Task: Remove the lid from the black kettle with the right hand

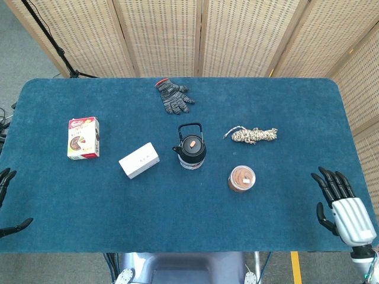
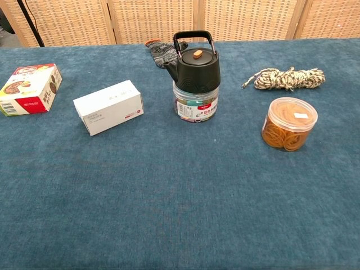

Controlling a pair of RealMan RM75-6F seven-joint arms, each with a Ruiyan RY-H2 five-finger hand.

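The black kettle (image 1: 192,148) (image 2: 196,66) stands at the table's middle on top of a clear jar (image 2: 195,105). Its lid (image 2: 197,57) is in place, with an orange knob (image 1: 192,143) under the upright handle. My right hand (image 1: 341,206) hovers over the table's near right corner, fingers spread and empty, far from the kettle. Only the dark fingertips of my left hand (image 1: 7,201) show at the near left edge, spread apart with nothing in them. Neither hand appears in the chest view.
A white box (image 1: 139,160) lies left of the kettle, and a red snack box (image 1: 83,138) further left. A grey glove (image 1: 173,96) lies behind the kettle. A coiled rope (image 1: 253,135) and a round tub of orange bands (image 1: 241,178) sit to the right.
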